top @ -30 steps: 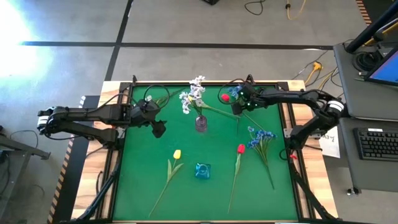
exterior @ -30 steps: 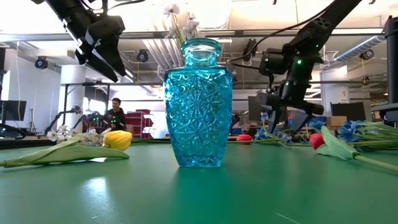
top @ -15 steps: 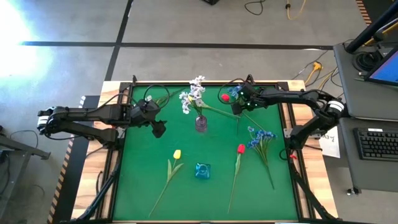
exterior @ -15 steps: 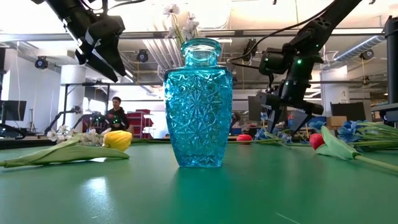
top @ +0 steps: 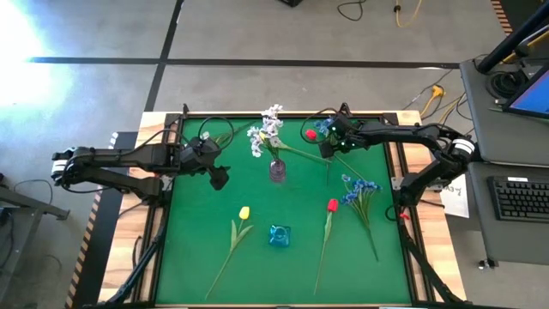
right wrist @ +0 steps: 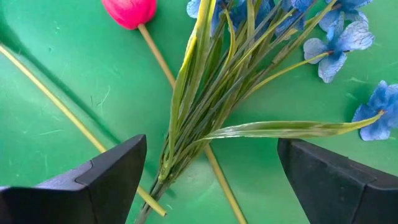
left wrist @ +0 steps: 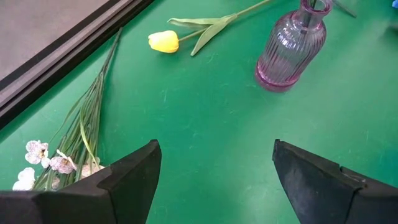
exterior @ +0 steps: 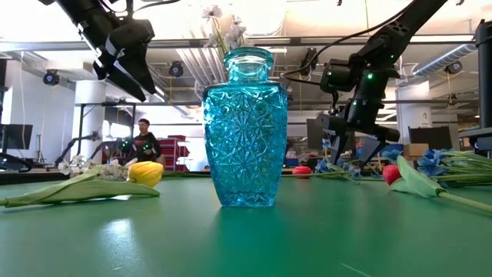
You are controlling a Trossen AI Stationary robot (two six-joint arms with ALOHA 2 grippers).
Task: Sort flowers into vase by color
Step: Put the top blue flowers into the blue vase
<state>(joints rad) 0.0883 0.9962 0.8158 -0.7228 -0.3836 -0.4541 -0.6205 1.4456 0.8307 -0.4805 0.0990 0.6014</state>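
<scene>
Near the far right corner of the green table, my right gripper hangs over a blue flower spray crossed with a red tulip. The bundle of green stems lies right between my fingers, its long axis running away from me toward the blooms, so I judge a straight drop would bring my jaws either side of it. My jaws are spread wide and hold nothing. My left gripper waits near the far left side, also spread and empty, nearer the white spray by that edge. The purple vase with white blossoms stands between the arms; the blue vase sits toward the near edge, with a yellow tulip and another red tulip lying loose on either side of it.
</scene>
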